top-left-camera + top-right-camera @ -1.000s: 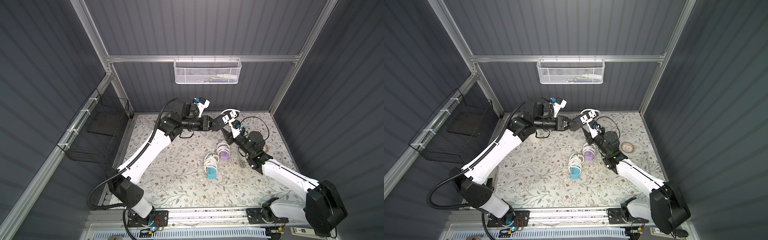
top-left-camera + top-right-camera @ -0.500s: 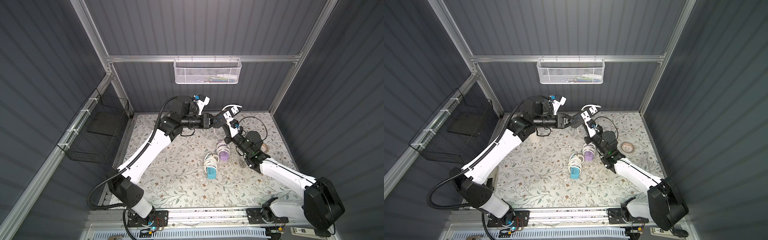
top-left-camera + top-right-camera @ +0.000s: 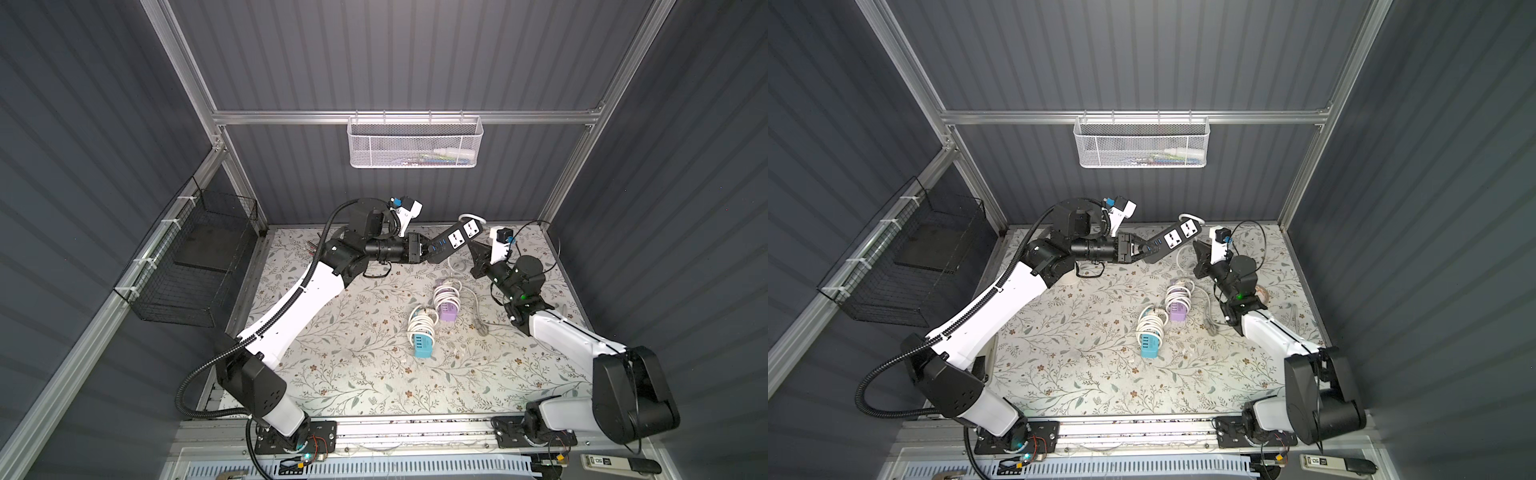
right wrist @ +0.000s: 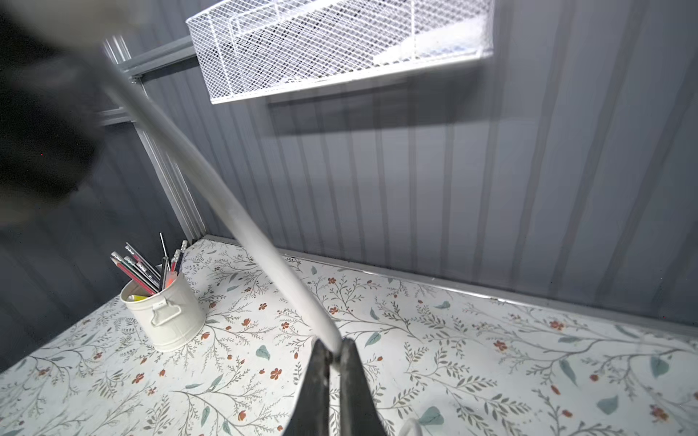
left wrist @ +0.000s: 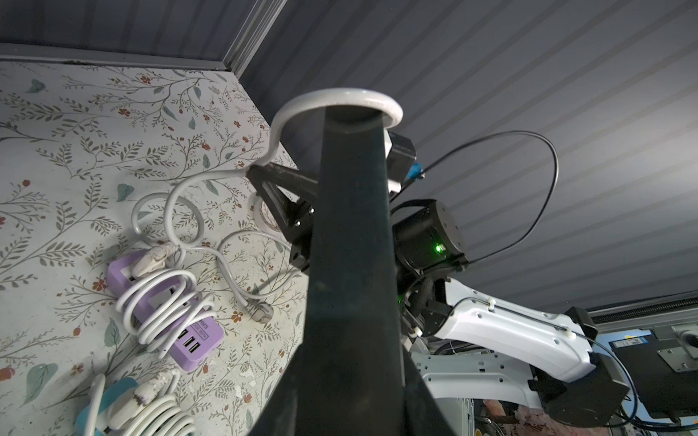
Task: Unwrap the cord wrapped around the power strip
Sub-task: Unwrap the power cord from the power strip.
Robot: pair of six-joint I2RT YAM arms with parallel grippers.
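Observation:
A black power strip (image 3: 455, 239) with white sockets hangs in the air over the back of the table, and my left gripper (image 3: 428, 252) is shut on its near end. In the left wrist view the strip (image 5: 351, 226) fills the middle. Its white cord (image 5: 340, 94) loops over the far end and drops in loose coils to the table. My right gripper (image 4: 334, 349) is shut on the cord (image 4: 226, 196) just below that far end, as both top views show (image 3: 1195, 245). The cord's grey plug (image 3: 482, 328) lies on the table.
A purple power strip (image 3: 448, 305) and a blue one (image 3: 423, 338), each wrapped in white cord, lie mid-table. A white cup of pencils (image 4: 164, 313) stands at the back left. A white mesh basket (image 3: 415, 141) hangs on the back wall and a black wire basket (image 3: 199, 266) on the left wall.
My right gripper has moved across to the strip's far end and its jaws have shut on the cord. The left arm still holds the strip aloft, barely shifted.

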